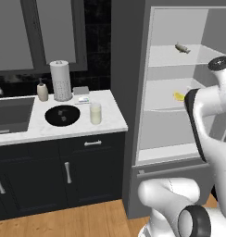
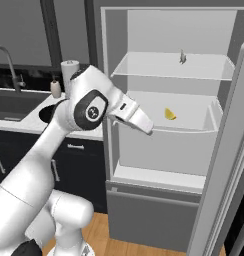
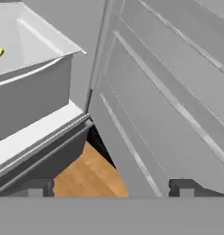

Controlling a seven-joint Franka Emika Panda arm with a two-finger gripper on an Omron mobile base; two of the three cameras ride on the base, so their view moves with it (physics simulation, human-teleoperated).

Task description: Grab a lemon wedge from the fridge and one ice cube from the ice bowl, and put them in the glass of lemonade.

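Before the open fridge the hand hung released, grasping nothing. On its middle shelf lay the lemon wedge; a small grey fish-shaped item above. On the bench, the glass of lemonade stood just beside the ice bowl.

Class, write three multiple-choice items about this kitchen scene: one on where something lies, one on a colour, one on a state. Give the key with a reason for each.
1. Where is the tiny bright yellow lemon wedge?
A. on the middle white shelf of the tall grey fridge
B. in the sink
C. in the bowl

2. What colour is the round shallow ice bowl on the counter?
A. white
B. glossy black
C. red

3. How is the fridge door?
A. shut
B. removed
C. swung open

Key: 1 A, the wedge sits on the shelf below the small grey fish-shaped item. 2 B, it is dark against the pale marble counter. 3 C, the white shelves are exposed.
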